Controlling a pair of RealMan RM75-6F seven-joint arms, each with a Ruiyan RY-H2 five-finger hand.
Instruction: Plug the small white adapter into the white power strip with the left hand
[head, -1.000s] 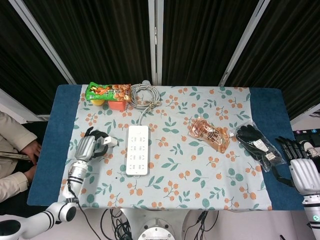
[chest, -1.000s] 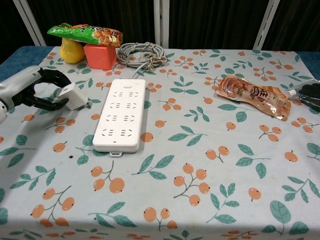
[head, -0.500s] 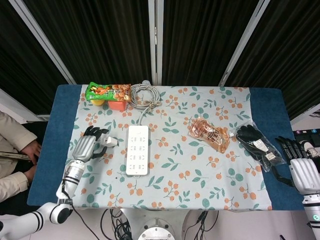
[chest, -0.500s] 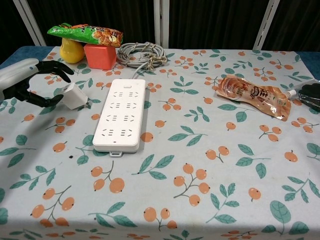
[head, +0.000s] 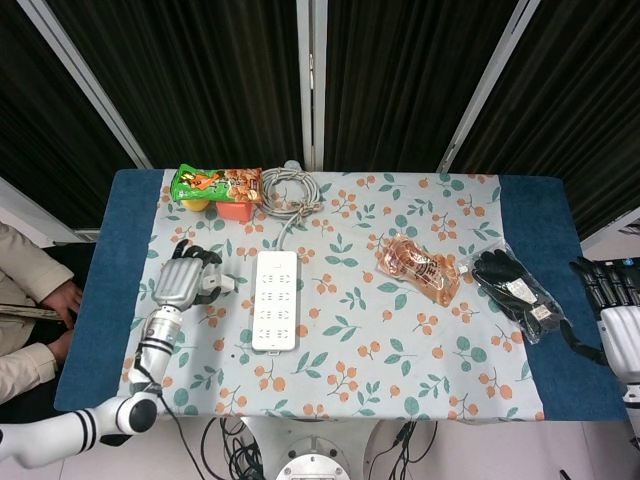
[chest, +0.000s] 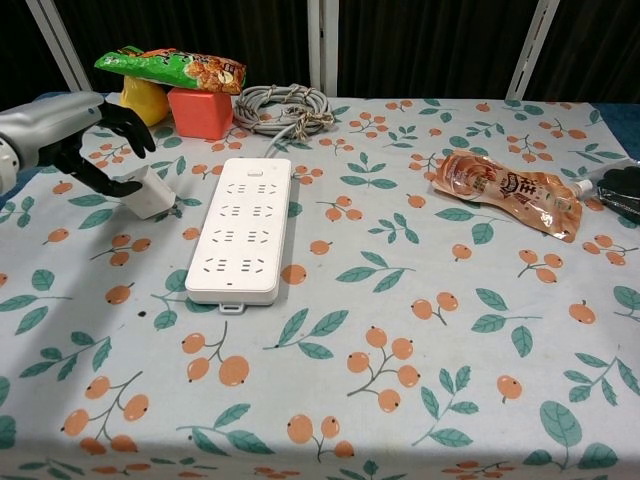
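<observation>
Left robot hand (chest: 85, 135) sits at the 9 o'clock side of the worktop (head: 120, 300), dark fingers (chest: 135, 125) curled over the small white adapter (chest: 150, 192). Chest view: only the thumb is at the adapter, the other fingertips clear above it; the adapter appears to rest on the flowered cloth (chest: 400, 330), so it is not gripped. Head view shows the same hand (head: 183, 283) with the adapter (head: 222, 284) poking out toward 3 o'clock.

White power strip (chest: 243, 228) lies flat just beside the adapter at its 3 o'clock, long axis running 12 to 6, sockets facing up, all sockets unoccupied. Adapter and strip are apart, a narrow strip of cloth between them. The strip's grey cable coil (chest: 285, 105) lies at 12 o'clock of it.

Right robot hand (head: 615, 310) is at the 3 o'clock edge in head view, fingers apart, holding nothing.

Other items: green snack bag (chest: 170, 68) on an orange block (chest: 200, 112) and yellow pear (chest: 143, 102) at 11 o'clock; orange pouch (chest: 505, 190) at 2 o'clock; bagged black gloves (head: 512, 285) near 3 o'clock.
</observation>
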